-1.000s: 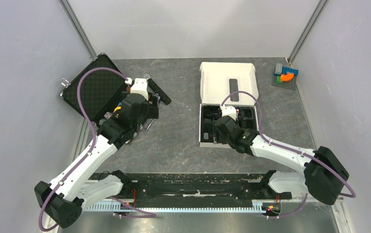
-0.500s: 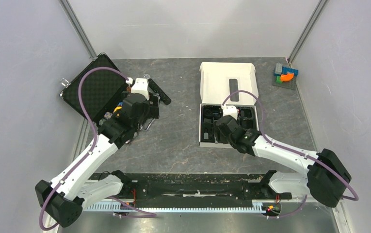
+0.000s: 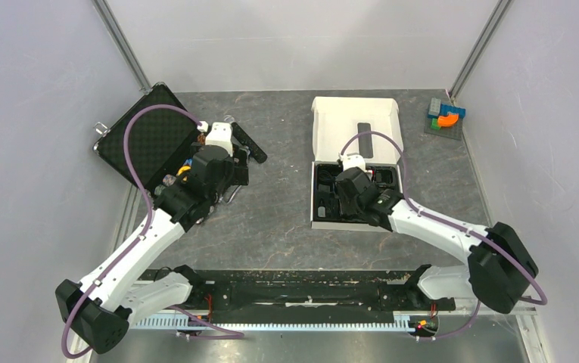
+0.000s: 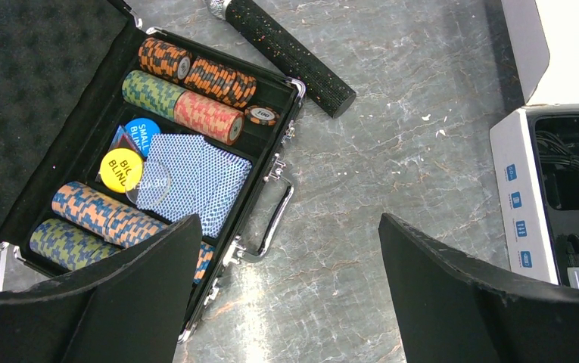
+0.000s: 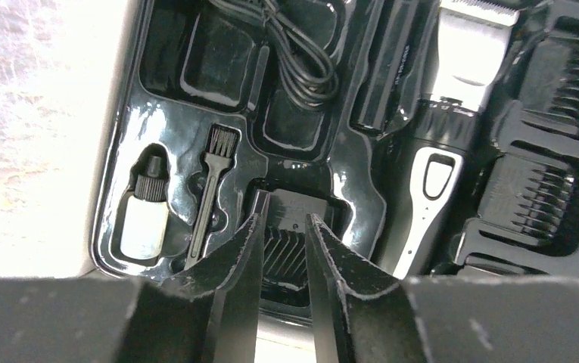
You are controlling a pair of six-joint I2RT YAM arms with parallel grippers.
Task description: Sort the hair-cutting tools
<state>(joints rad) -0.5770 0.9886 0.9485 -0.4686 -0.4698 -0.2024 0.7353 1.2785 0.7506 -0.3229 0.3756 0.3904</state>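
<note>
Right gripper (image 5: 284,213) jaws are down to a narrow gap around a comb attachment (image 5: 284,259) in its tray (image 5: 347,227) slot by the clipper (image 5: 436,159). Can't tell if it's pinching. Left gripper (image 4: 290,299) is spread wide, empty.

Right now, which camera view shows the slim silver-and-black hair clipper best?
Right wrist: the slim silver-and-black hair clipper lies close in its black moulded tray. Top external shows it too small to make out; left wrist catches only the tray's edge.
</note>
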